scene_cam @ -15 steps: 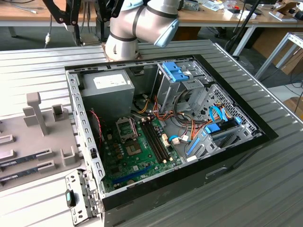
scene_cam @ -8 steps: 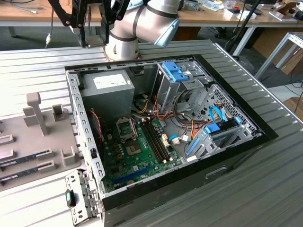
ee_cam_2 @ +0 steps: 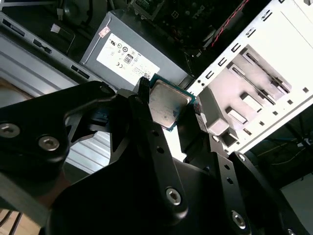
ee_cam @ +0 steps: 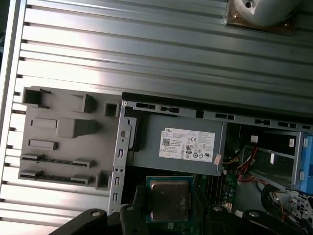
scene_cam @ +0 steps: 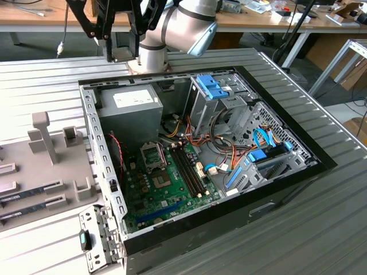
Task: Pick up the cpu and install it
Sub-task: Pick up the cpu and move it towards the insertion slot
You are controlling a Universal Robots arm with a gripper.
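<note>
**Chip clamped in the gripper above an open computer case**

The black two-fingered gripper (ee_cam_2: 170, 104) is closed onto the cpu (ee_cam_2: 168, 105), a small flat square chip with a silvery metal lid and thin green rim. It pinches two opposite edges, with the lid facing the wrist cameras. Being square, the chip has no long axis. In the exterior view the grey robot arm (scene_cam: 178, 26) hangs over the far edge of the black open computer case (scene_cam: 275, 189), beside the grey metal power supply box (scene_cam: 129, 112). The metal-framed socket (scene_cam: 153, 154) sits on the green motherboard (scene_cam: 166, 189), lower and nearer that camera, well apart from the arm. Long black memory slots (scene_cam: 186, 169) run just beside it. The case rests on a ribbed metal table (scene_cam: 321, 229), with a grey plastic parts tray (ee_cam: 63, 142) just outside its wall
</note>
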